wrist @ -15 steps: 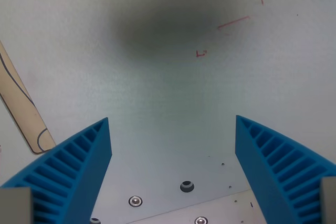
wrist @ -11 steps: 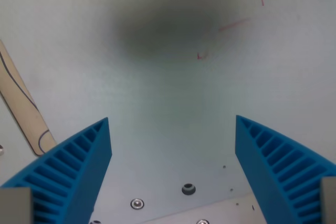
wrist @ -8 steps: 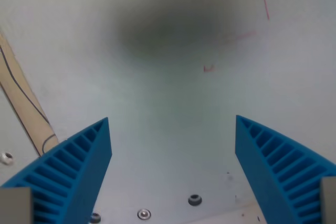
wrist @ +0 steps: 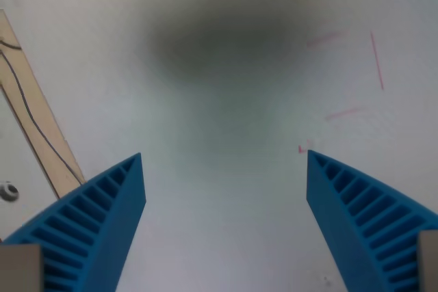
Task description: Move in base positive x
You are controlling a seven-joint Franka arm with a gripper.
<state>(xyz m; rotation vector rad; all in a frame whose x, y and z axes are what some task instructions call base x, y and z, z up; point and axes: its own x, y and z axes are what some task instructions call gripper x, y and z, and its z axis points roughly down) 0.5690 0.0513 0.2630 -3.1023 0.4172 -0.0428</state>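
My gripper (wrist: pixel 224 189) hangs open over a bare white table surface (wrist: pixel 226 230), its two blue ribbed fingers (wrist: pixel 102 223) standing wide apart at the lower corners of the wrist view. Nothing lies between them. A dark soft shadow (wrist: pixel 219 39) spreads on the surface ahead, near the top of the view.
A tan strip with a thin dark line (wrist: pixel 37 124) runs diagonally along the wrist view's left. A small screw head (wrist: pixel 8 191) sits beside it at the left edge. Faint red pen marks (wrist: pixel 345 112) and a red line (wrist: pixel 377 59) lie at the right.
The whole scene has slid downward in the view as the camera moved. The screws and holes at the bottom have left the frame. The red marks now sit lower and further right.
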